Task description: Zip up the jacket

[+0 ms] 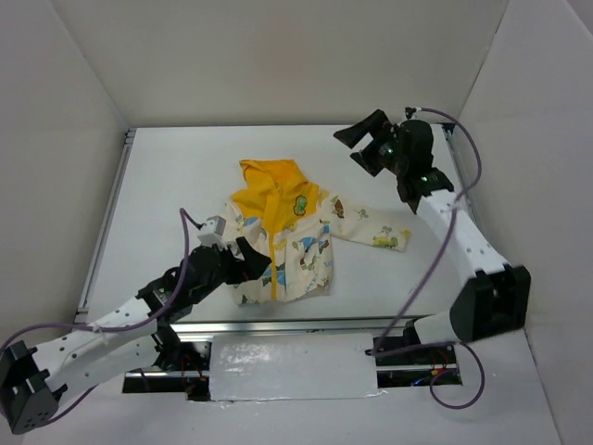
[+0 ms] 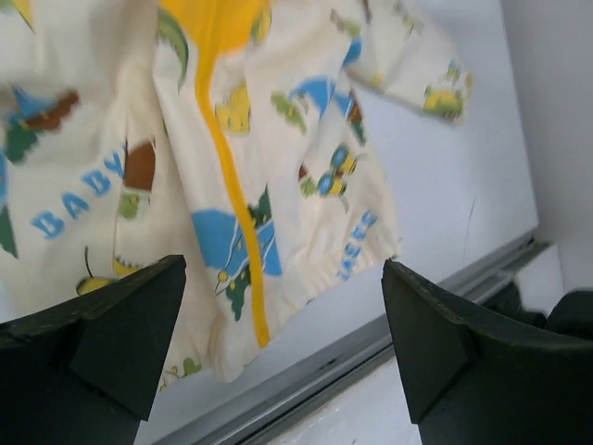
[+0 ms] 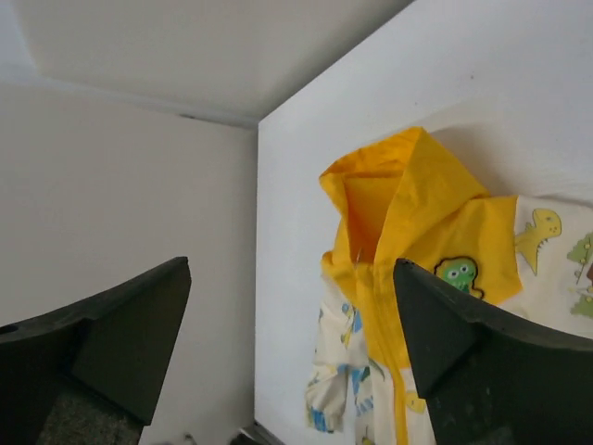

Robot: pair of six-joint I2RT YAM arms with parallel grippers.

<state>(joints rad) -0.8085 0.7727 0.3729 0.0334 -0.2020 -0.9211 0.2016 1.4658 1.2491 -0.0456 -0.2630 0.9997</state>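
Note:
The jacket [image 1: 289, 232] lies flat mid-table, cream with cartoon prints, its yellow hood [image 1: 271, 181] toward the back. Its yellow zipper [image 1: 273, 264] runs down the front to the hem. My left gripper [image 1: 248, 258] is open and empty, at the jacket's near left part, over the left sleeve. In the left wrist view the zipper [image 2: 227, 176] and hem lie between my open fingers [image 2: 111, 343]. My right gripper [image 1: 357, 146] is open and empty, raised above the table behind and right of the jacket. The right wrist view shows the hood [image 3: 398, 199] and the zipper's top [image 3: 382, 306].
The jacket's right sleeve [image 1: 375, 228] stretches out toward the right arm. White walls close in the table on three sides. A metal rail [image 1: 278, 326] runs along the near table edge, with a white padded block [image 1: 292, 369] in front of it.

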